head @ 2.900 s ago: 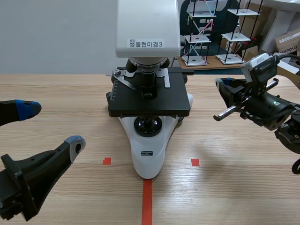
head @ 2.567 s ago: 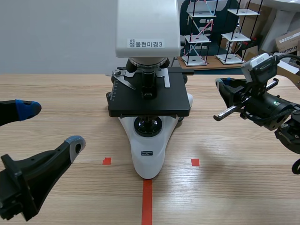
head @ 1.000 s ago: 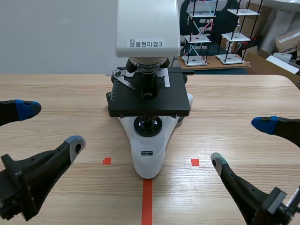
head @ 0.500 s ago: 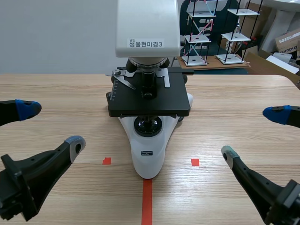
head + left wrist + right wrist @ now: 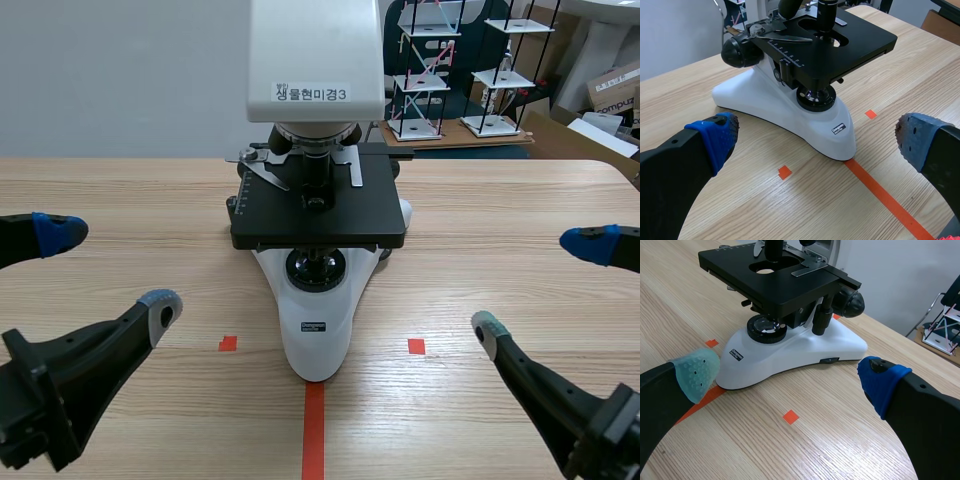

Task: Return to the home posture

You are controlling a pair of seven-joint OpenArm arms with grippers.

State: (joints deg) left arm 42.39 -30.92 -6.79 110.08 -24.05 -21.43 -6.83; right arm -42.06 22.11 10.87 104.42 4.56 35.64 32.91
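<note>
The left hand (image 5: 108, 268) hung wide open at the lower left of the scene view. The right hand (image 5: 540, 285) hung wide open at the lower right. Both were low over the wooden surface (image 5: 150, 200). The white microscope (image 5: 318, 330) stood at centre between them, touching neither.

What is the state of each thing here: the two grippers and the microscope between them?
left gripper: open, holding nothing, low over the table, apart from the microscope.
right gripper: open, holding nothing, low over the table on the other side, also apart from the microscope.
microscope: upright on the table between the two grippers, touched by neither.
</note>
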